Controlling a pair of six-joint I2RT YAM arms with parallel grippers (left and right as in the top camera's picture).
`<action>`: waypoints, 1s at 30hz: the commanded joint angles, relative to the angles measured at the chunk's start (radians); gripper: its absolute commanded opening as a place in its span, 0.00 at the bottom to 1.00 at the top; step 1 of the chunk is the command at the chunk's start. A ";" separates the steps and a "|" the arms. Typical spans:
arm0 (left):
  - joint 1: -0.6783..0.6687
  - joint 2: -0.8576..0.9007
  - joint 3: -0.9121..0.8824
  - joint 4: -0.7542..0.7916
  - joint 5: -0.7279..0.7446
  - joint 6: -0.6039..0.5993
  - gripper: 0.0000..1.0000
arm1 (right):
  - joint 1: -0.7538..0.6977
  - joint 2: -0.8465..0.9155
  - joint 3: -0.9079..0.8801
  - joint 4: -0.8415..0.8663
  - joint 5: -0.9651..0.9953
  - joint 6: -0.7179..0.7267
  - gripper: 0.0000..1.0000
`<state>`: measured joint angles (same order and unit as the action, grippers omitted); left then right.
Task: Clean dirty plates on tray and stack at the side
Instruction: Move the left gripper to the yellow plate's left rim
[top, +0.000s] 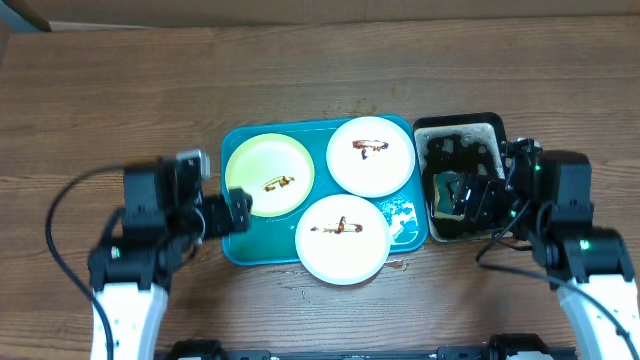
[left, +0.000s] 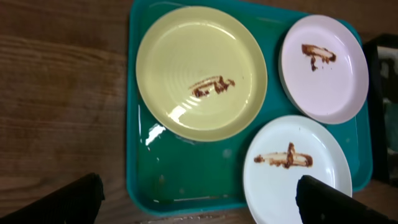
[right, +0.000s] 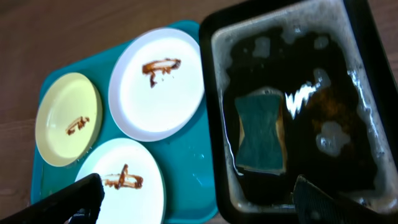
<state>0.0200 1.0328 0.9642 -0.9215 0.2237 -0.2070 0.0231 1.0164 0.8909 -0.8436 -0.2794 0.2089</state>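
Three plates lie on the teal tray (top: 232, 248), each with a brown sauce smear: a yellow-green one (top: 268, 175) at the left, a white one (top: 371, 155) at the back right, and a white one (top: 342, 238) at the front. My left gripper (top: 236, 210) is open and empty at the tray's left edge; in the left wrist view (left: 199, 186) its fingers straddle the tray's near corner and the front white plate (left: 292, 168). My right gripper (top: 468, 195) is open and empty over the basin; in the right wrist view (right: 198, 185) it hangs above the basin's rim.
A black-rimmed basin (top: 458, 123) of dark water stands right of the tray, with a green-and-yellow sponge (right: 260, 130) lying in it. Bare wooden table (top: 110, 90) surrounds both. Cables trail from both arms at the front.
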 joint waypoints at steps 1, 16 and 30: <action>0.000 0.130 0.133 -0.010 -0.076 0.057 1.00 | 0.002 0.053 0.093 -0.042 0.020 -0.007 1.00; -0.001 0.563 0.234 0.160 0.058 0.240 1.00 | 0.002 0.077 0.113 -0.046 0.016 0.001 1.00; -0.001 0.744 0.234 0.408 0.059 0.290 0.90 | 0.002 0.077 0.113 -0.053 0.016 0.002 0.99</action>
<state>0.0200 1.7390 1.1809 -0.5308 0.2626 0.0513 0.0231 1.0962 0.9752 -0.9001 -0.2726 0.2089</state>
